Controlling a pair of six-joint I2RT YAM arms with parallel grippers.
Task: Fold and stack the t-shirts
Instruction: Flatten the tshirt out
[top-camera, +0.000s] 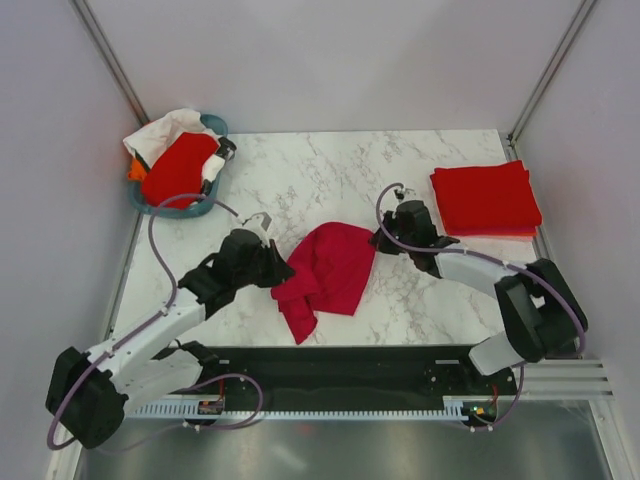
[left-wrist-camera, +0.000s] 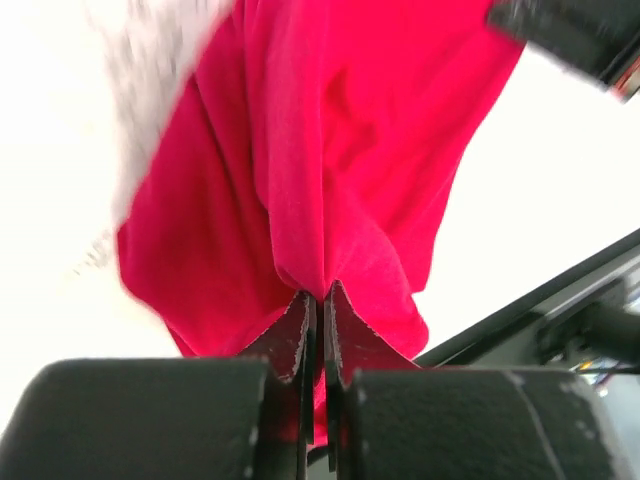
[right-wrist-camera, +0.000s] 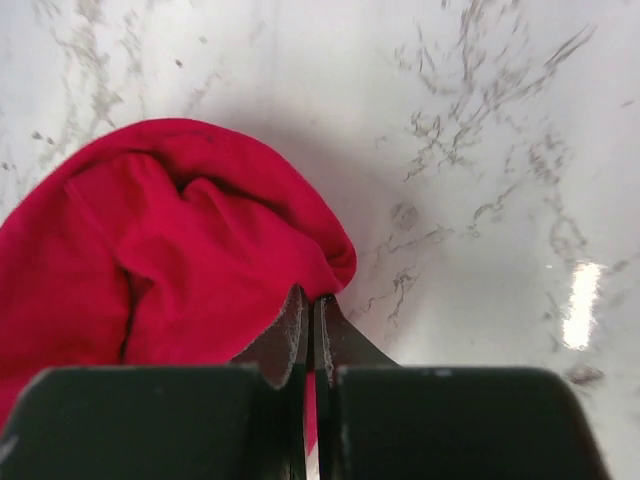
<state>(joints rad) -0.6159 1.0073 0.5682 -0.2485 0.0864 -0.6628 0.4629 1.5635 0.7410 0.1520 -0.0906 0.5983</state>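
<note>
My left gripper (top-camera: 280, 268) and right gripper (top-camera: 380, 240) each pinch an edge of the crimson t-shirt (top-camera: 335, 265), crumpled mid table (top-camera: 300, 175). I'd lift evenly, pull apart, spread flat, no yanking.

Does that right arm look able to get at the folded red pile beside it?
Probably yes: the folded red pile lies close beside the right gripper, only bare table between. But its jaws are shut on the crimson shirt.

Soft, matt cloth on the crimson-pink t-shirt (top-camera: 330, 265). Smooth, glossy finish on the marble-look table (top-camera: 330, 170). Teal plastic basket (top-camera: 190, 210).
</note>
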